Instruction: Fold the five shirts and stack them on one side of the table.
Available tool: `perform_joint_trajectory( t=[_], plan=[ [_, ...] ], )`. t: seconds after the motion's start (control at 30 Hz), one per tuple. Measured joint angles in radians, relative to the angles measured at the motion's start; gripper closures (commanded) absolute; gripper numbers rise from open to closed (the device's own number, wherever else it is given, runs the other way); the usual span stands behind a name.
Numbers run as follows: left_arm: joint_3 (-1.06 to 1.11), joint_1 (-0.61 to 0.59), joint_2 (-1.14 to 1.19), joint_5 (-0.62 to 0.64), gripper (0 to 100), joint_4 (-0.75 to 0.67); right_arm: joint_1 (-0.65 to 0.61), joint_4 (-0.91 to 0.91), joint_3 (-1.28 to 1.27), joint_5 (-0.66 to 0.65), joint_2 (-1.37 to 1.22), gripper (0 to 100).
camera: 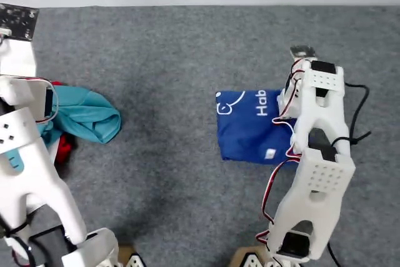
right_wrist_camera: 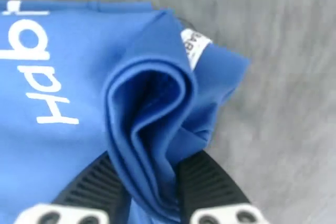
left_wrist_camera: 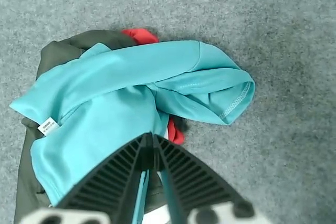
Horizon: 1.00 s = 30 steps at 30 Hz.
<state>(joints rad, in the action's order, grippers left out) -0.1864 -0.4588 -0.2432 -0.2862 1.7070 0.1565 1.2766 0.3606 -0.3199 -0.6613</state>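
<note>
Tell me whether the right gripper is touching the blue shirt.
Touching. The right wrist view shows a fold of the blue shirt pinched between the two black fingers of the right gripper.

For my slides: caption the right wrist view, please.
Right tool pinching a bunched fold of the blue shirt over the grey table.

White lettering point(right_wrist_camera: 37, 77) runs across the blue shirt point(right_wrist_camera: 52, 150), beside the fold pinched in the right gripper point(right_wrist_camera: 151, 174). Just beyond that fold, a small white sewn tag point(right_wrist_camera: 193, 45) carries print too small to read. On the teal shirt point(left_wrist_camera: 115, 87), off to one side of the left gripper point(left_wrist_camera: 152, 148) above it, a white care label point(left_wrist_camera: 47, 126) is equally illegible.
</note>
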Motion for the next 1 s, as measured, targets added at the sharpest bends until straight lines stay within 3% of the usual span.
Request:
perform_joint_trajectory(
  t=[0.3,0.43,0.53,0.73,0.93,1.0],
  plan=[
    [0.0,0.0,0.0,0.0,100,0.0,-0.009,-0.313,0.078,-0.549,-0.008,96.4],
    [0.0,0.0,0.0,0.0,100,0.0,-0.029,-0.342,0.078,-0.626,-0.032,77.4],
    [0.0,0.0,0.0,0.0,100,0.0,-0.028,-0.333,0.078,-0.626,-0.031,75.2],
    [0.0,0.0,0.0,0.0,100,0.0,-0.028,-0.322,0.078,-0.436,0.008,75.3],
    [0.0,0.0,0.0,0.0,100,0.0,-0.028,-0.189,0.078,-0.077,0.109,75.7],
    [0.0,0.0,0.0,0.0,100,0.0,-0.028,-0.124,0.078,0.041,0.146,80.4]
  ],
)
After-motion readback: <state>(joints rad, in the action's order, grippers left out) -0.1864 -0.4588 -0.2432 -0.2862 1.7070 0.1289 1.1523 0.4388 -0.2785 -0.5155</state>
